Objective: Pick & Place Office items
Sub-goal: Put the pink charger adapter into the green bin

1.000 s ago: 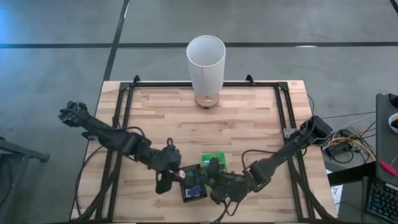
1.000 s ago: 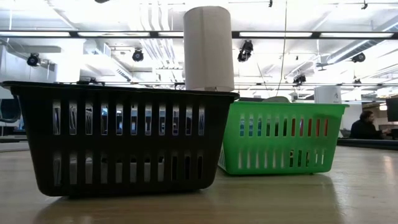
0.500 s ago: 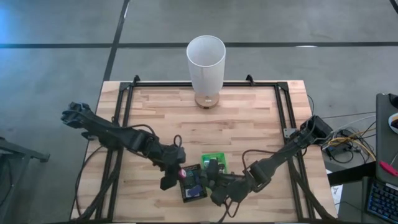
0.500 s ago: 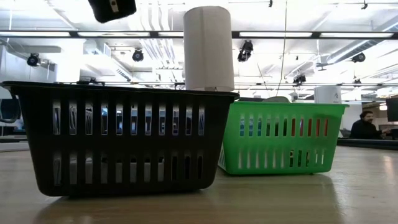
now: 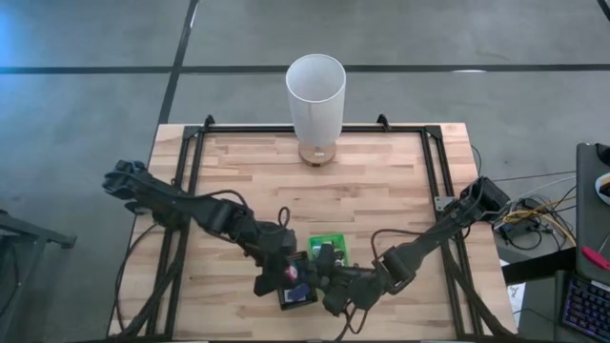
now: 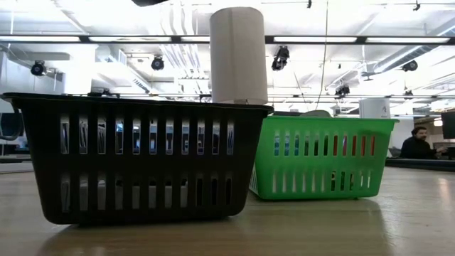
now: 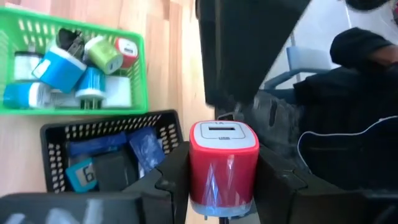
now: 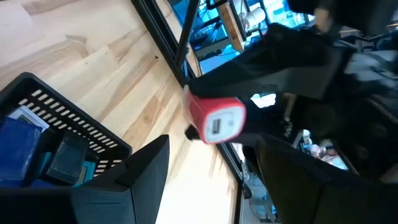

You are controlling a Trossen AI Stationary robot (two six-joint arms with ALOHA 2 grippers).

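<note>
The left tool point(image 7: 222, 186) grips a red USB charger point(image 7: 222, 165) above the black basket point(image 5: 295, 293) near the counter's point(image 5: 381, 191) front edge. The right tool point(image 8: 211, 180), beside the green basket point(image 5: 334, 244), stands open and empty.

A: What surrounds the tabletop point(image 5: 381, 181)?
B: A grey floor point(image 5: 95, 86) crossed by dark seams, with a desk edge point(image 5: 586, 238) and tangled cables point(image 5: 534, 219) off to one side.
A: And the room behind?
B: A white ceiling point(image 6: 106, 21) with long strip lights point(image 6: 355, 40), hanging fixtures point(image 6: 281, 57), and a person point(image 6: 416, 142) seated far off at a desk.
</note>
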